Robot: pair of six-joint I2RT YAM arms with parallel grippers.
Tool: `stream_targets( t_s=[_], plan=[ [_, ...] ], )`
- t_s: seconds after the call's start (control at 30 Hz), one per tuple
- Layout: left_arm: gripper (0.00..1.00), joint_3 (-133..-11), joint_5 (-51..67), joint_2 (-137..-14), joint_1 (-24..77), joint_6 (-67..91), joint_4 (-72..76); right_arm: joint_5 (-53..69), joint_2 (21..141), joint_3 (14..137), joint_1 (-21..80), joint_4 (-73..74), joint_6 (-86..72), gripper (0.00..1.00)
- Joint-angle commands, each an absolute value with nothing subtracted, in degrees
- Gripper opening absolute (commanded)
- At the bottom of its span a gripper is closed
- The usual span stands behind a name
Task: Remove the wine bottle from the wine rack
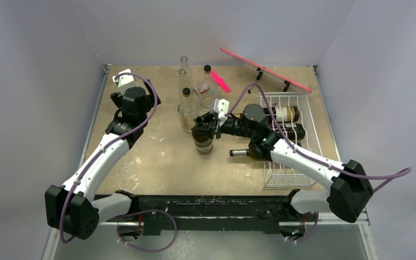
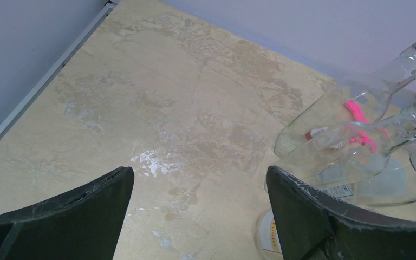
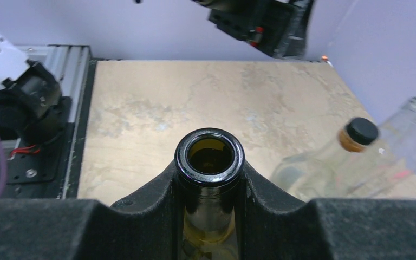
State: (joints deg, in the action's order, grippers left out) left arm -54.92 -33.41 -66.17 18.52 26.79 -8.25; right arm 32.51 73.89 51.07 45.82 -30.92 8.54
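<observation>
My right gripper (image 1: pixel 203 123) is shut on the neck of a dark wine bottle (image 1: pixel 203 142), which stands upright near the table's middle, left of the wine rack. In the right wrist view the bottle's open mouth (image 3: pixel 209 154) sits between my fingers (image 3: pixel 157 195), which press on both sides of the neck. The white wire wine rack (image 1: pixel 298 162) stands at the right and holds more bottles, among them a dark one (image 1: pixel 247 153) poking out to the left and a labelled one (image 1: pixel 285 114) at the back. My left gripper (image 1: pixel 120 103) is open and empty over bare table at the back left (image 2: pixel 199 173).
Several clear glass bottles (image 1: pixel 187 103) stand just behind the held bottle; they also show in the left wrist view (image 2: pixel 357 108) and the right wrist view (image 3: pixel 330 162). A pink flat board on a stand (image 1: pixel 265 70) leans at the back right. Walls enclose the table.
</observation>
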Motion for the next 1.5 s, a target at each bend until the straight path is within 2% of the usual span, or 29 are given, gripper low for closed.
stream_targets(
  t_s=[0.0,0.47,1.0,1.27,1.3,1.4,1.47],
  plan=[
    [0.92,-57.2,-34.3,-65.1,18.8,26.1,-6.7,31.4,73.0,54.0,42.9,-42.4,7.6,0.00],
    [0.92,-57.4,-34.0,-64.8,18.7,26.0,-6.7,29.1,79.7,57.1,33.9,-52.6,5.1,0.00],
    [0.92,-57.5,-33.8,-65.7,18.4,26.0,-6.9,34.2,92.9,61.3,28.3,-69.0,-2.2,0.00],
    [0.92,-57.6,-34.1,-65.8,18.1,25.8,-6.9,35.8,94.4,61.1,28.2,-65.2,-1.8,0.00],
    [0.92,-57.6,-34.0,-65.7,18.1,25.8,-6.9,35.5,94.4,60.9,28.2,-64.7,-1.8,0.02],
    [0.92,-57.6,-33.8,-65.7,17.9,26.0,-6.9,34.2,94.4,61.1,28.2,-62.6,-1.6,0.23],
    [0.92,-57.6,-33.4,-65.8,17.8,26.2,-6.9,33.6,94.5,61.8,28.3,-60.6,-0.8,0.33]
  ],
)
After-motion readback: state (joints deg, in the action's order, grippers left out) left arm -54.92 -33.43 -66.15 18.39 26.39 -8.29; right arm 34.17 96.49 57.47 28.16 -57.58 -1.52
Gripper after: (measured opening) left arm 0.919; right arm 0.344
